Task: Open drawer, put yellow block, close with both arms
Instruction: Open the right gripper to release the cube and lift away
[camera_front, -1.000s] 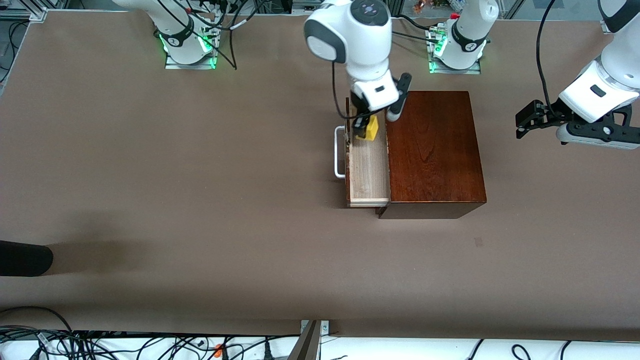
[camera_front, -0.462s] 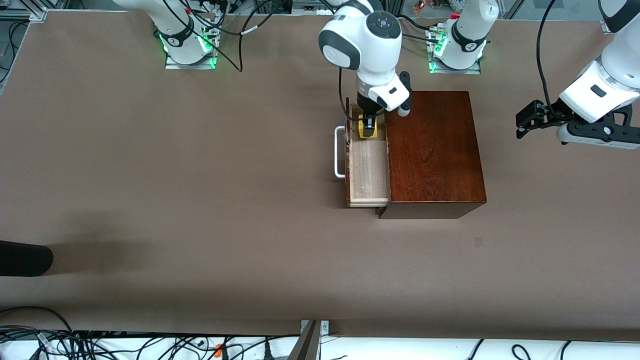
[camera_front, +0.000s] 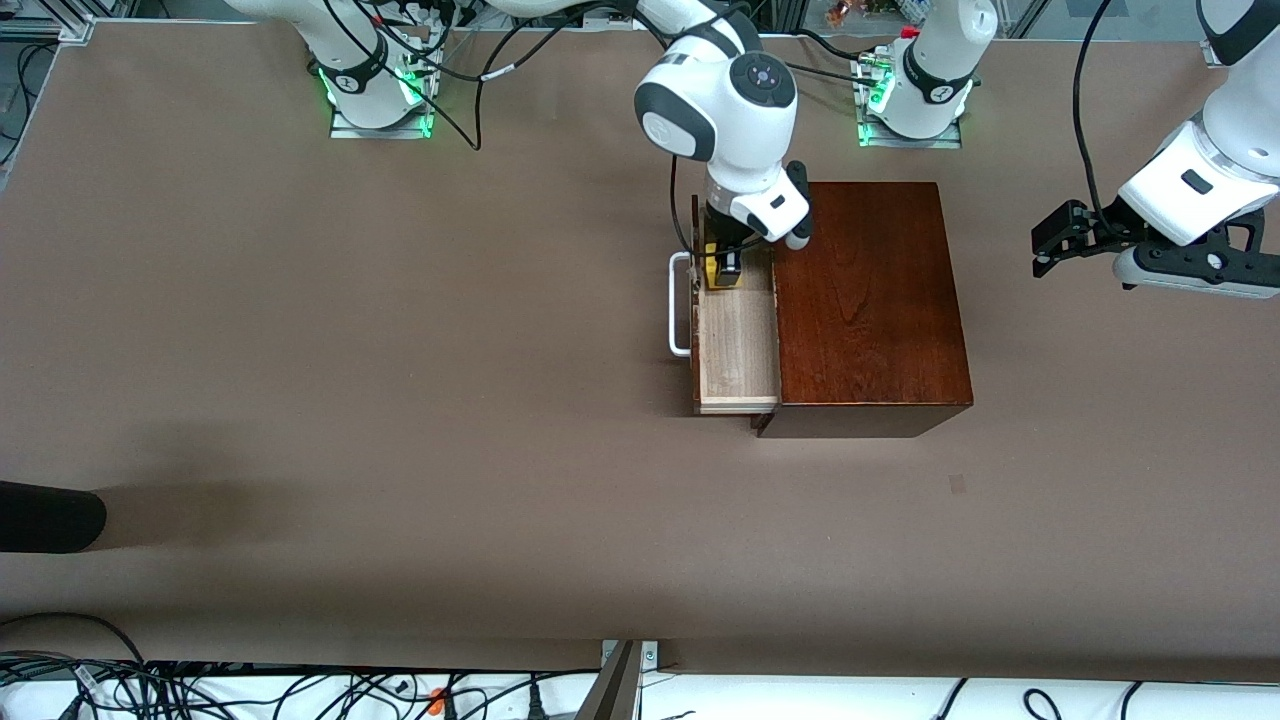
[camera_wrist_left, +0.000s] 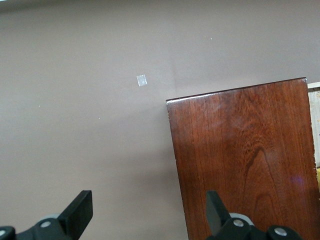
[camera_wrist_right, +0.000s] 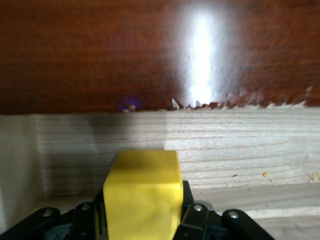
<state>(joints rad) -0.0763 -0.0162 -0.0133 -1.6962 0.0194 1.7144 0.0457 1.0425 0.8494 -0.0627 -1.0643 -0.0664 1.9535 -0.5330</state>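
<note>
The drawer (camera_front: 738, 345) of the dark reddish-brown box (camera_front: 865, 300) stands pulled out, showing its pale interior and its white handle (camera_front: 678, 305). My right gripper (camera_front: 722, 262) is shut on the yellow block (camera_front: 722, 274) and holds it low inside the drawer, at the end nearest the robots' bases. In the right wrist view the block (camera_wrist_right: 142, 195) sits between the fingers just above the drawer's pale floor (camera_wrist_right: 240, 150). My left gripper (camera_front: 1050, 245) is open and empty, waiting in the air beside the box at the left arm's end of the table; its wrist view shows the box top (camera_wrist_left: 245, 160).
A black object (camera_front: 50, 515) pokes in at the table's edge at the right arm's end. Cables (camera_front: 200, 690) lie along the table edge nearest the camera. A small pale mark (camera_front: 957, 484) is on the cloth nearer the camera than the box.
My right gripper has lowered the yellow block into the drawer, shifting slightly toward the handle side. The left arm and the drawer have not moved.
</note>
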